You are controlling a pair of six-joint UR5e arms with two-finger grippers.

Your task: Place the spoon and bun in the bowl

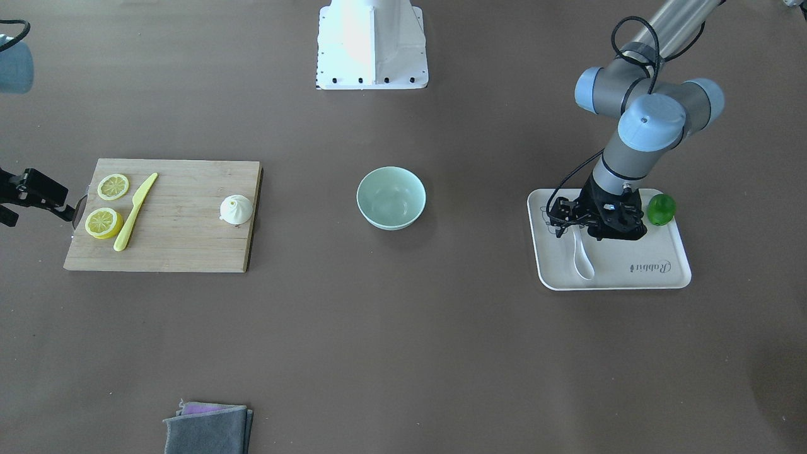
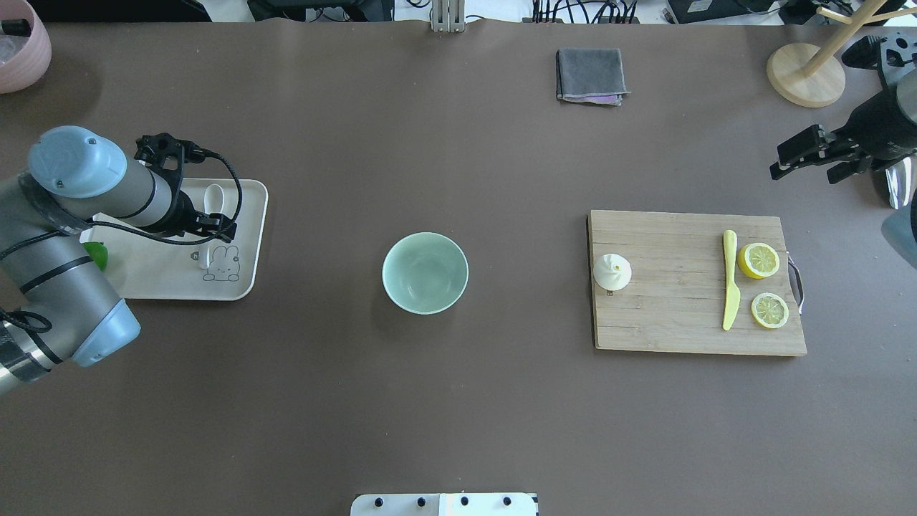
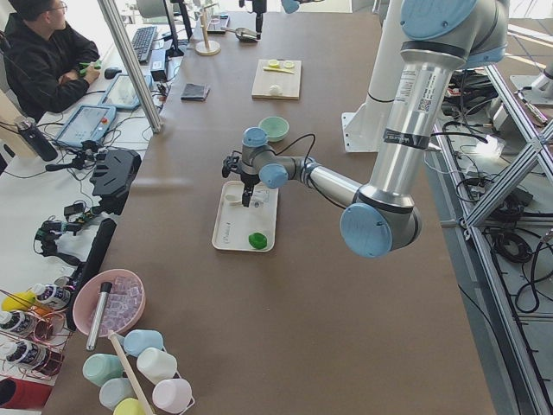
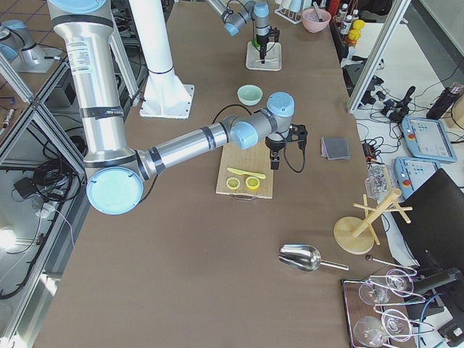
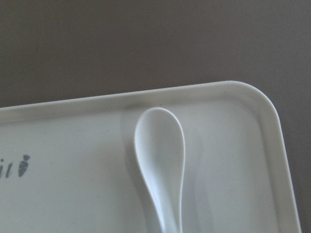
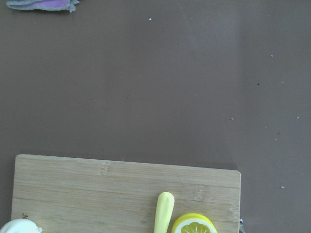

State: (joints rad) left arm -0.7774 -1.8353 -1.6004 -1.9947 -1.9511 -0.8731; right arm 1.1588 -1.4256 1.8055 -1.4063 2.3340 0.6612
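The white spoon [image 1: 583,261] lies on a white tray [image 1: 630,271], scoop toward the table's far edge; it also shows in the overhead view [image 2: 213,197] and close up in the left wrist view [image 5: 160,150]. My left gripper [image 1: 599,230] hangs low over the spoon's handle end, and its jaws are hidden, so I cannot tell their state. The white pleated bun [image 1: 236,209] sits on a wooden cutting board [image 1: 183,239]. The mint-green bowl [image 1: 365,214] stands empty mid-table. My right gripper [image 2: 777,161] is open and empty, raised beyond the board's far right corner.
A green lime [image 1: 661,209] sits on the tray beside my left wrist. A yellow knife [image 1: 133,213] and two lemon halves [image 1: 104,222] lie on the board. A folded grey cloth [image 2: 589,75] lies at the far edge, and a wooden stand [image 2: 806,82] at the far right.
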